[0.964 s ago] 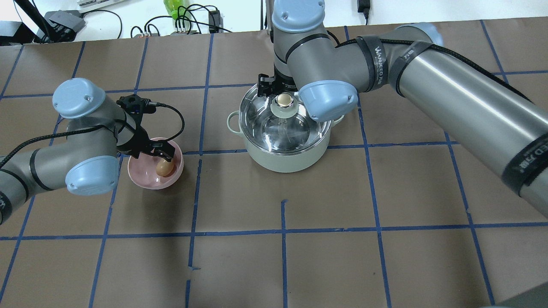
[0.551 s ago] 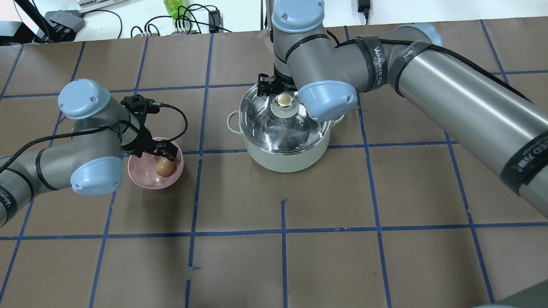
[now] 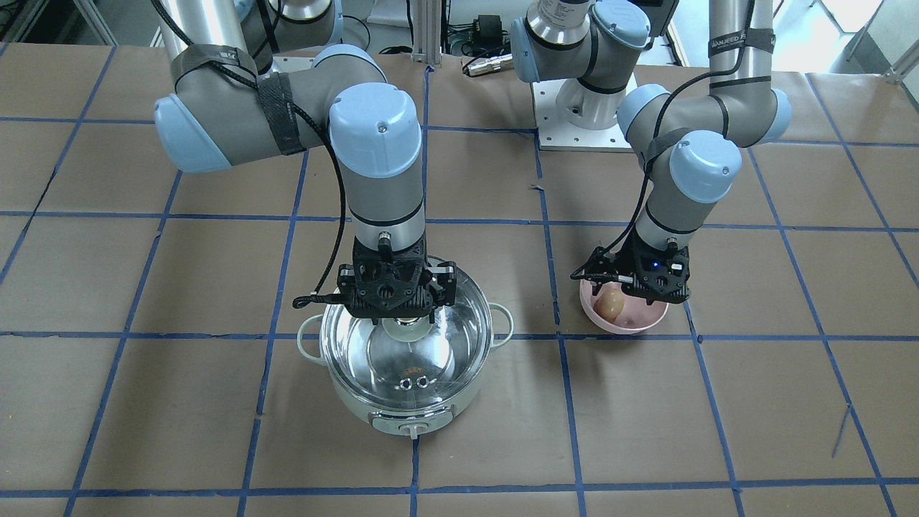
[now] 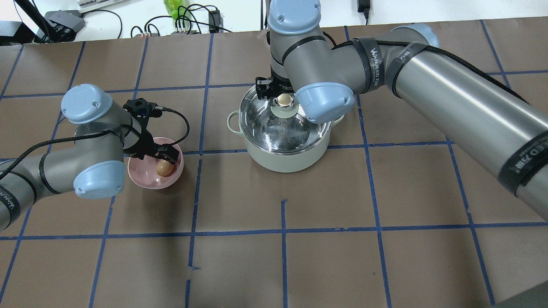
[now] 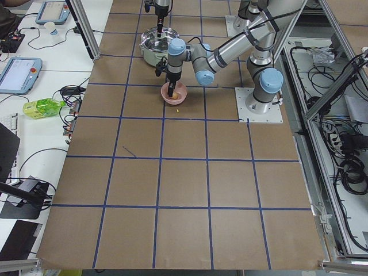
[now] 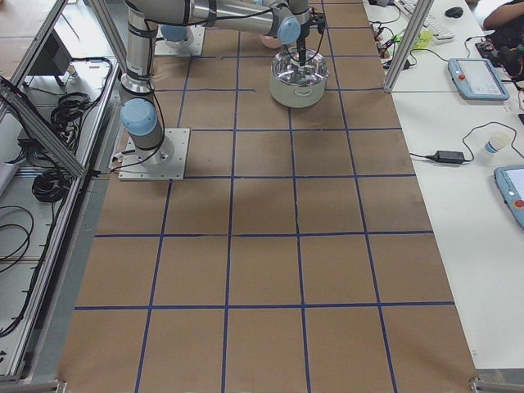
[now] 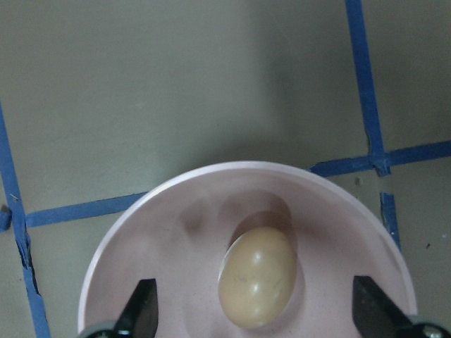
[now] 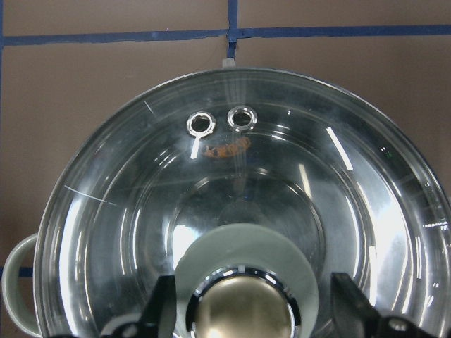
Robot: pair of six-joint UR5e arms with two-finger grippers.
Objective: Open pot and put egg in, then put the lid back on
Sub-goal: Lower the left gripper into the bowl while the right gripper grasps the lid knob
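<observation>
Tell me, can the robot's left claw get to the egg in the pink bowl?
Probably yes. The left gripper hangs open right over the egg, its fingers on either side, and nothing in the pink bowl covers it.

Changes from the earlier views: the left gripper point(image 4: 166, 159) is carried slightly rightward in the overhead view, over the pink bowl point(image 4: 143, 182) holding the egg point(image 4: 162, 168); the right gripper point(image 4: 283, 99) is shifted slightly leftward above the lid point(image 4: 295, 128).

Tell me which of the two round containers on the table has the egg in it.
The small pink bowl, under the left pincer: the egg lies in its bottom. The larger mint pot is covered by its glass lid.
</observation>
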